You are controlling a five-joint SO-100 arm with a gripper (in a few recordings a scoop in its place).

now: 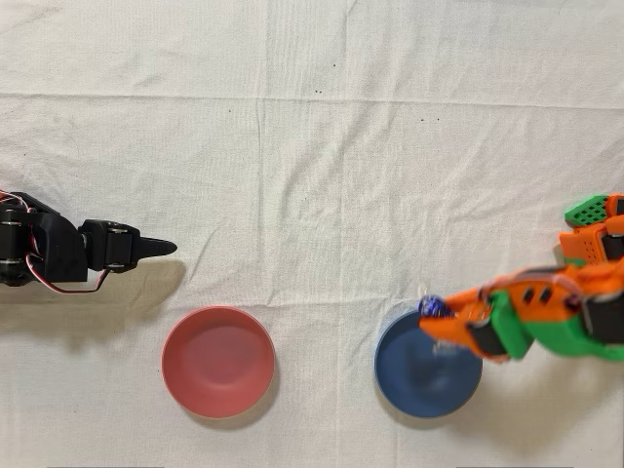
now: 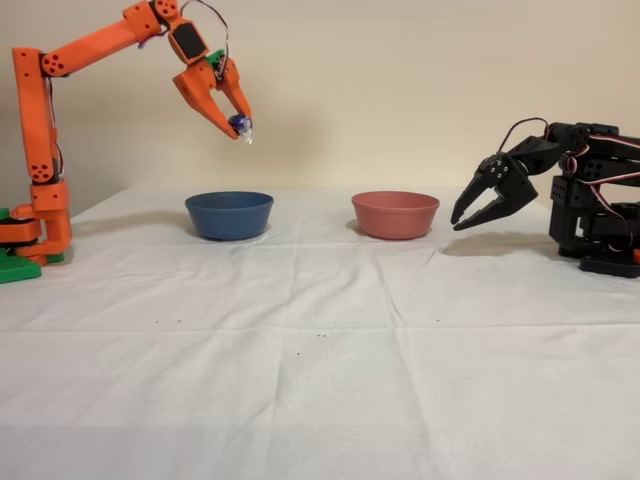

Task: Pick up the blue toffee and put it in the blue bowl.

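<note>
- One orange arm [image 2: 40, 120] is standing at the left edge of the fixed view, its lower link rising upright from the base and its upper link reaching toward 2 o'clock before the wrist bends down.
- Its gripper [image 2: 238, 122] is pointing down toward 5 o'clock in the fixed view, hanging high in the air above the bowl [image 2: 229, 214].
- Both fingers are pinching together on the toffee [image 2: 240, 125], which is sitting at their tips with a silvery wrapper end poking out below.
- Seen from overhead, the arm is coming in from 3 o'clock, and the gripper [image 1: 439, 314] is lying over the bowl's [image 1: 427, 375] rim at about 12 o'clock, with the toffee [image 1: 432, 308] showing at that rim.
- That toffee is touching neither bowl nor cloth [image 2: 320, 380]; it is well clear of them in the fixed view.
- One toffee is showing, dark blue and shiny.
- Two bowls are standing on the cloth: the blue one and a pink bowl [image 1: 217, 361], well apart, side by side.
- In the overhead view the pink bowl is lying at 9 o'clock from the blue one; in the fixed view the pink bowl [image 2: 395, 214] is at 3 o'clock from it.
- Two arms are in the scene, the second being an idle black arm [image 2: 580, 200] at the right of the fixed view.
</note>
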